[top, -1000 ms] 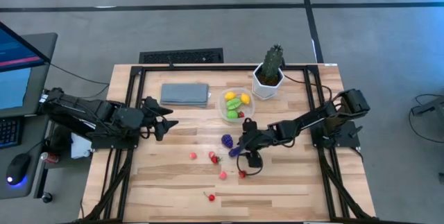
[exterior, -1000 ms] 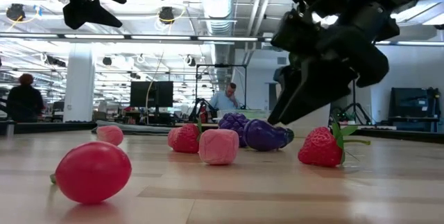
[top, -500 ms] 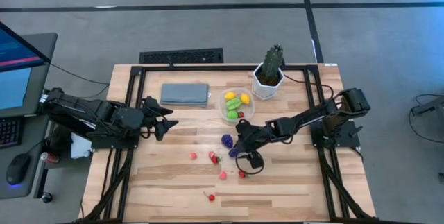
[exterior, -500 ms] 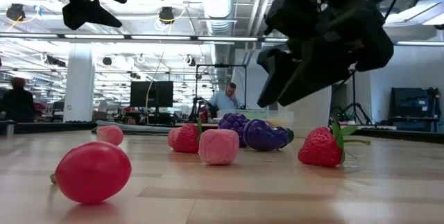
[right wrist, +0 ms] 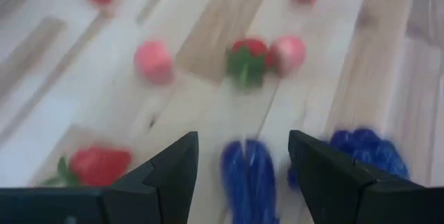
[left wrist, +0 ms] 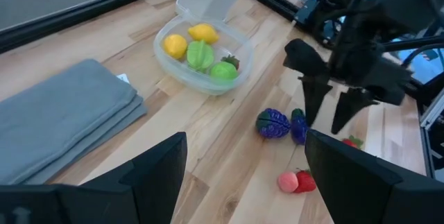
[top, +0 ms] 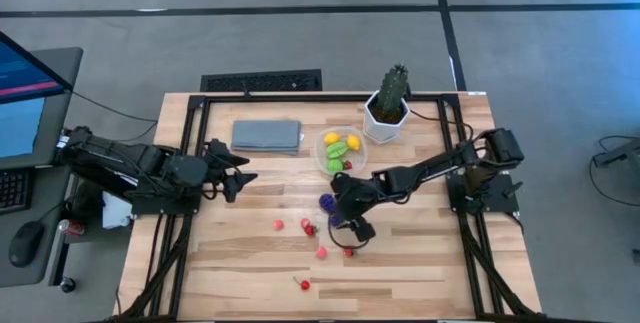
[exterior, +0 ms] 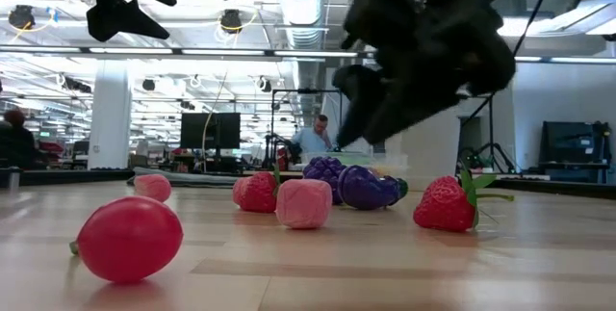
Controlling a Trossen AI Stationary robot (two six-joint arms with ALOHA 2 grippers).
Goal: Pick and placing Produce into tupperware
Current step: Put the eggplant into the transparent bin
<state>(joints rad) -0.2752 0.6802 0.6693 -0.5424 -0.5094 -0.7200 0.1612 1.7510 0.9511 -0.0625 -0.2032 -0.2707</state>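
Right claw (top: 338,215): jaws spread wide and empty, poised just above the purple eggplant (right wrist: 248,172). From its wrist, the eggplant sits right in the gap between the two fingers.
Purple grapes (left wrist: 272,123): touching the eggplant, just outside one finger of the right claw.
Step in hand: lining up for a pick on the eggplant, I reckon.
How to do it well: come straight down with the eggplant centred, fingers landing on bare bench either side. Keep that one finger clear of the grapes, or they'll get nudged or pinched along too.
Tupperware (top: 357,160): on the bench just beyond the right claw, already holding yellow and green pieces plus a red one.
Red strawberries (top: 308,228): scattered nearby, on the side away from the tub.
Left claw (top: 243,176): parked well off to the side, open, carrying nothing.
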